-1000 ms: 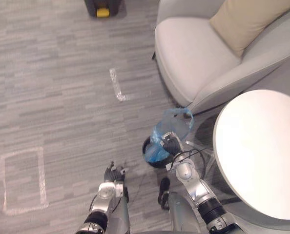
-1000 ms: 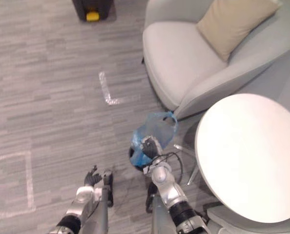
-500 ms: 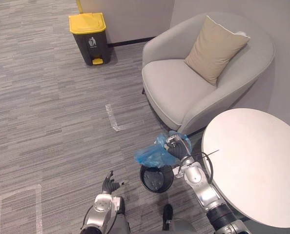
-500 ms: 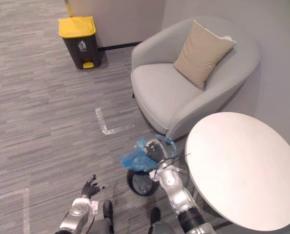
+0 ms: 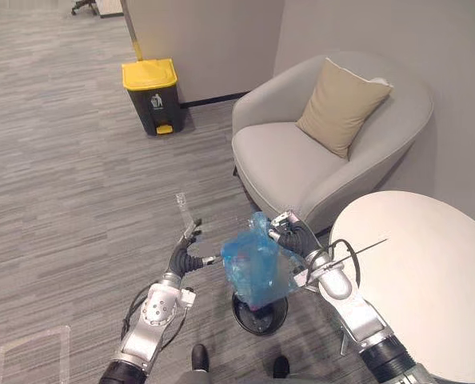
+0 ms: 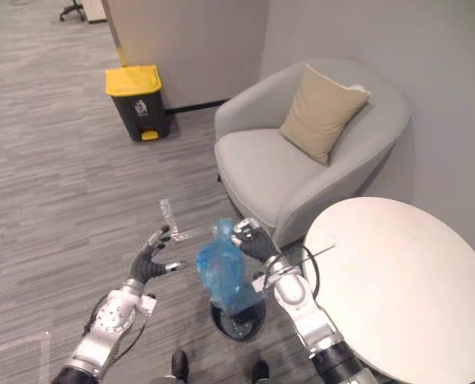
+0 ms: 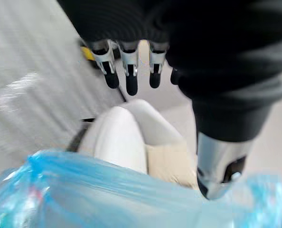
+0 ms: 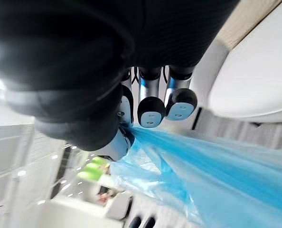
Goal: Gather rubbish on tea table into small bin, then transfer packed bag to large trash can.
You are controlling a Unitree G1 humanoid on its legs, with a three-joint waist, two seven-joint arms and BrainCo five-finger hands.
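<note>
I am looking down over grey carpet floor, where a pale grey armchair is standing against the wall, and just beside it, on my right, the round white tea table is showing a bare top. Well apart from both, by the far wall, the large trash can is standing upright, dark with its yellow lid down. A beige cushion is leaning against the armchair's back. Between the two hands a blue rubbish bag is hanging, packed and crumpled, directly over the small black bin on the floor beside the table; I cannot tell whether its lower end is clearing the rim. My right hand is gripping the bag's gathered top, with the fingers curling round the blue plastic. My left hand is hovering just beside the bag with its fingers held straight and spread, grasping nothing. A short strip of pale tape is lying on the carpet just beyond the left hand.
</note>
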